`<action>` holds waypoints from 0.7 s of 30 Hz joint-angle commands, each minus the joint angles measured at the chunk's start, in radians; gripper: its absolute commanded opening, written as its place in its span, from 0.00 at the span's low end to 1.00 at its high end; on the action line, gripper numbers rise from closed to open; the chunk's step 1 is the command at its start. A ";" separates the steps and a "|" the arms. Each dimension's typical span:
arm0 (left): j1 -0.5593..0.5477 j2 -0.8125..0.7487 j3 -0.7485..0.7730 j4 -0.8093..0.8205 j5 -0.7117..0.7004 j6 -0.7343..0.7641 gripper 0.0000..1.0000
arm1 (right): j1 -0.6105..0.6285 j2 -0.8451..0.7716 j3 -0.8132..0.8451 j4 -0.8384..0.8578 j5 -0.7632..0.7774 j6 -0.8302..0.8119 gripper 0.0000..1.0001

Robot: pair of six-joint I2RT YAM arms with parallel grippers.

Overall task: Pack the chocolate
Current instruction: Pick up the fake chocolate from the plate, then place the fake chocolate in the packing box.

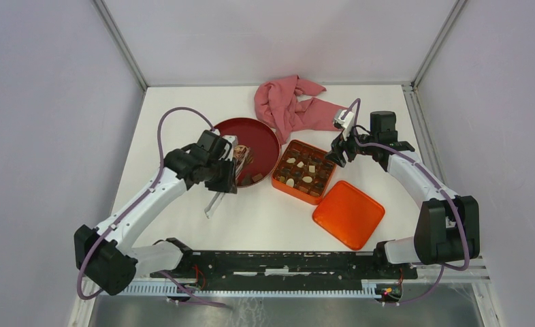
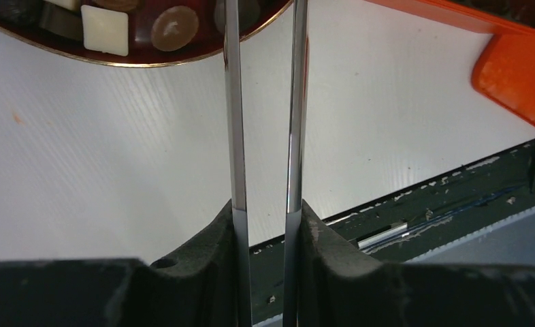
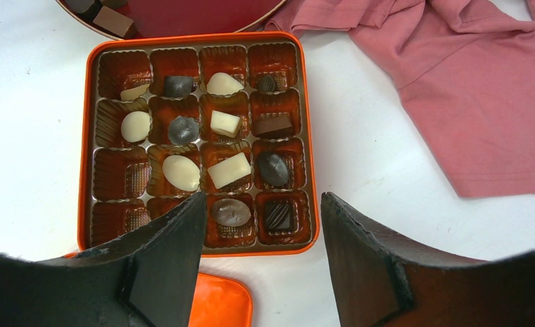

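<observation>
Gripping the tweezers [image 2: 233, 136], your left jaws sit clenched on both blades by the near left rim of the red plate [image 1: 254, 129], where a few pieces of chocolate [image 2: 105, 28] lie. Right of it, more pieces fill most cells of the orange tin [image 3: 83, 136] on the counter [image 1: 183, 109]. Your right jaws hang released, empty, over the tin's far right edge.

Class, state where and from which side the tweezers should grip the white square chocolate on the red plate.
Pinch two opposite flat edges, coming straight down from above: the white square chocolate lies flat on the plate, with a round brown chocolate close beside it, so a sideways approach would probably bump that neighbour.
</observation>
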 commanded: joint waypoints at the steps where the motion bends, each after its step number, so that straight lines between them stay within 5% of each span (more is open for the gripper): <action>1: 0.005 -0.064 0.018 0.078 0.144 0.001 0.02 | 0.002 0.005 0.037 0.010 -0.017 -0.013 0.68; 8: -0.083 -0.091 0.009 0.144 0.222 -0.009 0.02 | 0.003 0.005 0.037 0.011 -0.015 -0.013 0.68; 21: -0.323 0.064 0.038 0.260 0.152 -0.077 0.02 | 0.002 0.005 0.037 0.010 -0.013 -0.015 0.68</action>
